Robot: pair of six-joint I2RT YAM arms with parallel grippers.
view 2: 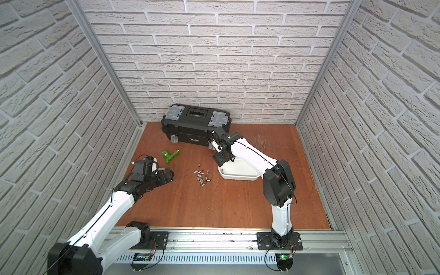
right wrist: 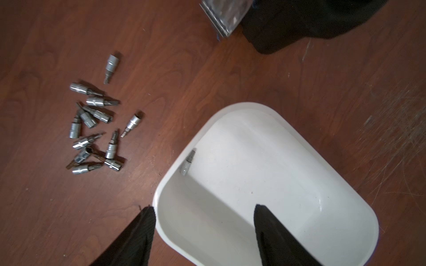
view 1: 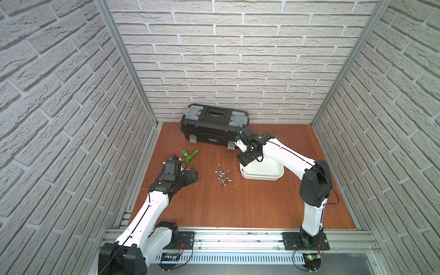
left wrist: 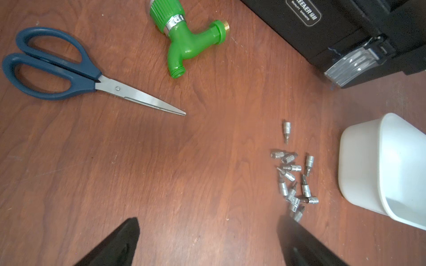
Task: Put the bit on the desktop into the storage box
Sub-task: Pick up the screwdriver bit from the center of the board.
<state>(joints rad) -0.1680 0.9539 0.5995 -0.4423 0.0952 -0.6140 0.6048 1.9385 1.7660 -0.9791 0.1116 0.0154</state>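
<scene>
Right gripper [right wrist: 204, 210] hangs over the storage box [right wrist: 242, 104], jaws spread moderately wide with nothing between them. One jaw tip is above the box's rim on the side toward the loose pile, the other above the box floor; contact with the box cannot be told. One bit [right wrist: 187, 162] lies inside the box on its floor, against the side wall nearest the pile, out past the jaw tips and clear of both. The pile of bits [right wrist: 94, 129] lies on the tabletop [right wrist: 184, 69] just beside the box, outside it, with one lone bit [right wrist: 110, 66] a little apart from the cluster. In both top views the pile [view 1: 222, 176] [view 2: 202, 177] sits between the box [view 1: 262, 177] and the left gripper [view 1: 191, 177]. Left gripper [left wrist: 208, 221] has its jaws spread fully, empty, low over bare tabletop. In the left wrist view the pile [left wrist: 294, 182] reaches right up to one jaw tip, but a top view shows a strip of bare board between gripper and pile. A black toolbox [view 1: 214, 126] stands at the back wall, a green tap fitting [left wrist: 184, 43] and blue-handled scissors [left wrist: 69, 69] lie flat near the left arm, and a scuffed pale patch [right wrist: 391, 129] marks the board beyond the box.
</scene>
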